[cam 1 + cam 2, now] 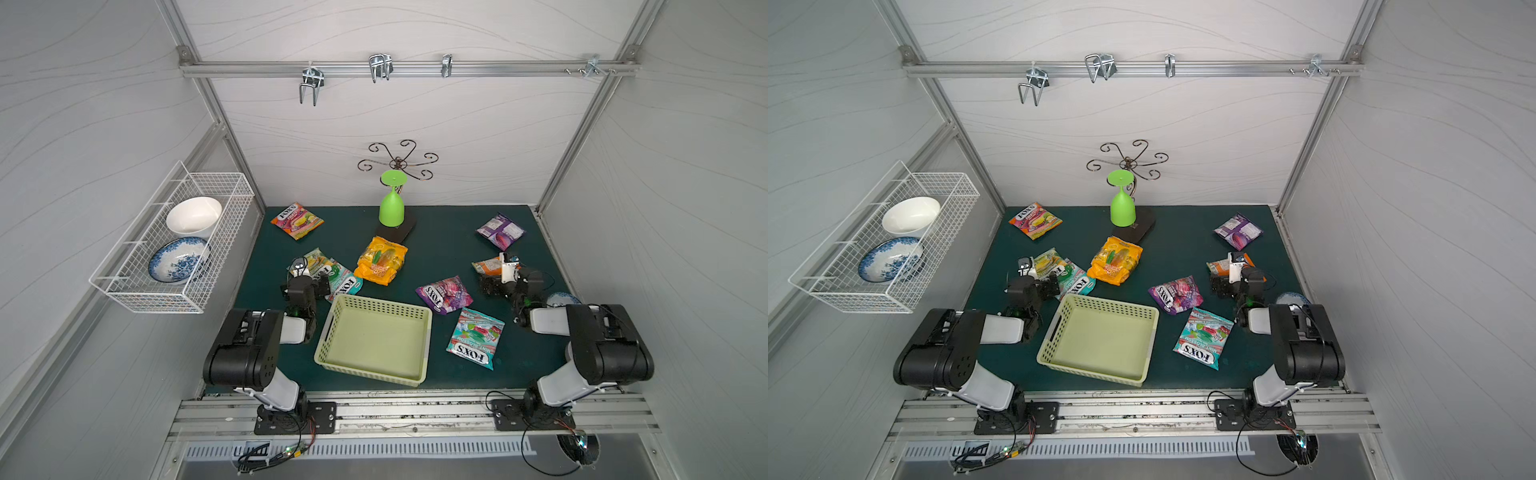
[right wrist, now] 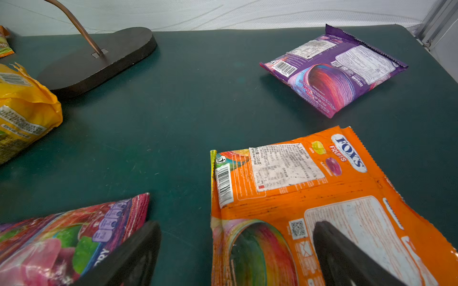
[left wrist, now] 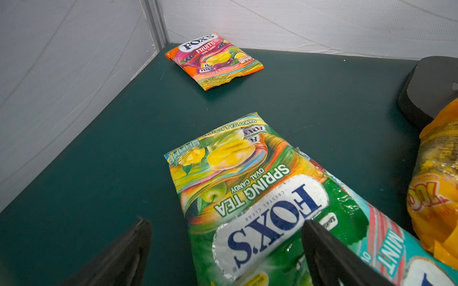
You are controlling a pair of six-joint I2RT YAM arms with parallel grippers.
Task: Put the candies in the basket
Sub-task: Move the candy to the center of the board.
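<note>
Lying around the basket [image 1: 374, 345], candies [image 1: 381, 261]; jaws spread.

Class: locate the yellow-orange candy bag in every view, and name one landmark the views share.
In a top view: yellow-orange bag mid-mat, just before the dark stand base.
In a top view: same spot.
Left wrist view: cut off at the picture's edge.
Right wrist view: also cut by the edge.
Shared landmark: the dark stand base beside it.

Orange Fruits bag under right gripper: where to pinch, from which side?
Likely from above, at its barcode edge: the orange Fruits bag lies flat, back up, and the open right gripper straddles that edge, one jaw over the bag, one off it.
</note>
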